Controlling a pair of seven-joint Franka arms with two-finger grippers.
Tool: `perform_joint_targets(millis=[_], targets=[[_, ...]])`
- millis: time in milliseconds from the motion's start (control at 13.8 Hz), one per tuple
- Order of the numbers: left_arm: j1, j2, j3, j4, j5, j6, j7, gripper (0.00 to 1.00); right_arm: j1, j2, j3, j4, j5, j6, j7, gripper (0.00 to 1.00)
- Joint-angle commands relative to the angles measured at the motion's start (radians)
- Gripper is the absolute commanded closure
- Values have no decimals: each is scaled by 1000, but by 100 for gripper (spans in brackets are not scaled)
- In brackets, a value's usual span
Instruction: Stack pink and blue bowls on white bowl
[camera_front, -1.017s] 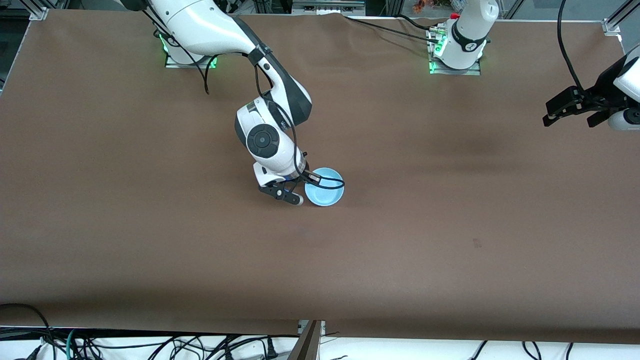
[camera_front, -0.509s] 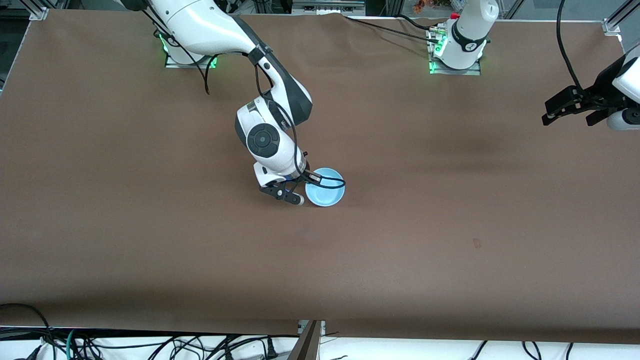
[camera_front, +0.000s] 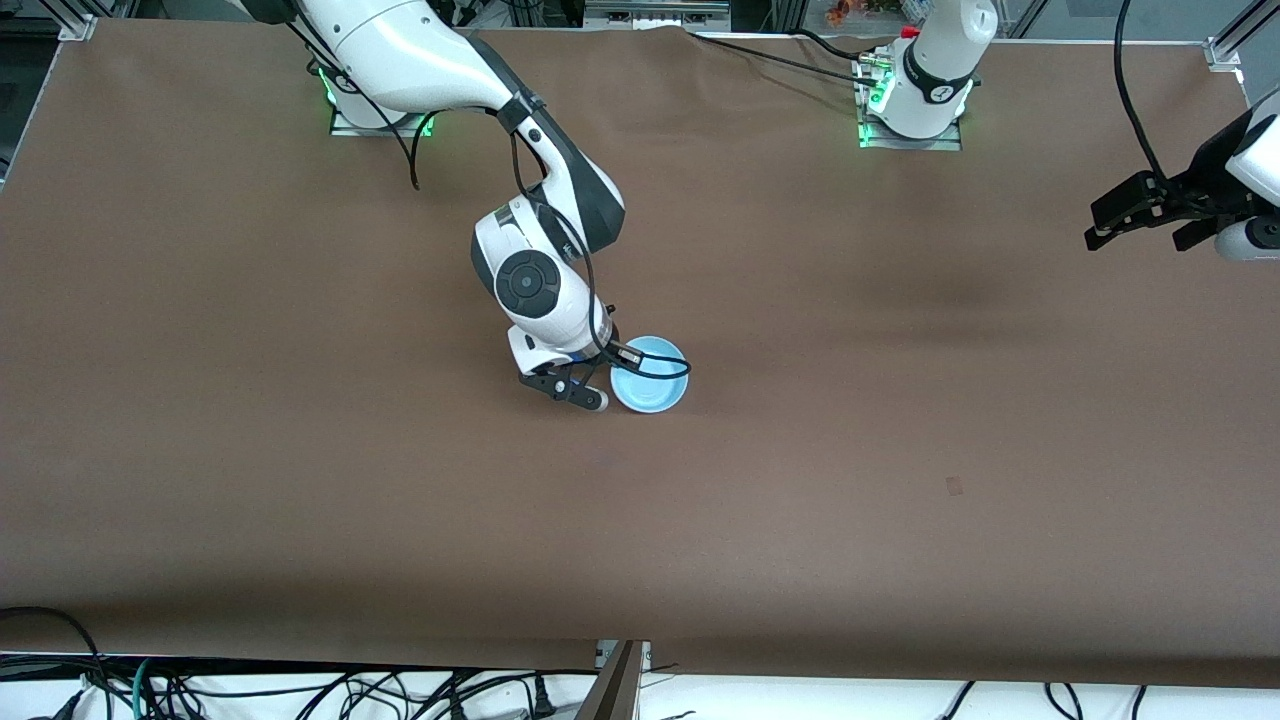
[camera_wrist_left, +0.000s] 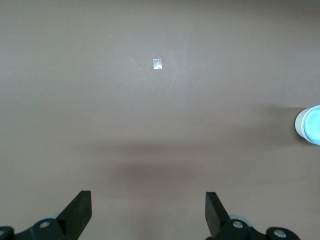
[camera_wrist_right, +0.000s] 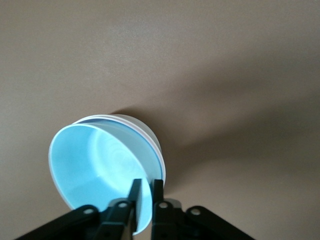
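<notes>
While the left gripper (camera_front: 1135, 215) waits open, the right gripper (camera_wrist_right: 145, 197) straddles the blue bowl (camera_front: 650, 374) rim.

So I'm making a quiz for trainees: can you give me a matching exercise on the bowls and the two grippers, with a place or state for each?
1. blue bowl
2. white bowl
3. left gripper
4. right gripper

A. open, over bare table toward the left arm's end
B. at the blue bowl's rim
C. nested on top
D. outermost, at the bottom

Pairs: 1-C, 2-D, 3-A, 4-B
</notes>
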Motion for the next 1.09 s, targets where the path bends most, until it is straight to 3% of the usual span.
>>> perform_joint_targets(millis=[0, 73, 363, 509, 799, 1017], targets=[[21, -18, -3, -7, 21, -9, 9, 0, -4, 0, 5, 8, -5, -8, -11, 15], [21, -18, -3, -7, 21, -9, 9, 0, -6, -2, 4, 12, -5, -8, -17, 1], [20, -16, -10, -10, 21, -9, 9, 0, -29, -46, -7, 19, -26, -63, -15, 0], [21, -16, -10, -9, 21, -9, 9, 0, -46, -99, -64, 19, -61, -92, -65, 0], [21, -16, -7, -9, 21, -9, 9, 0, -165, -256, -90, 19, -58, -276, -213, 0], [21, -16, -7, -9, 21, -9, 9, 0, -188, -404, -185, 9, -52, -506, -351, 0]])
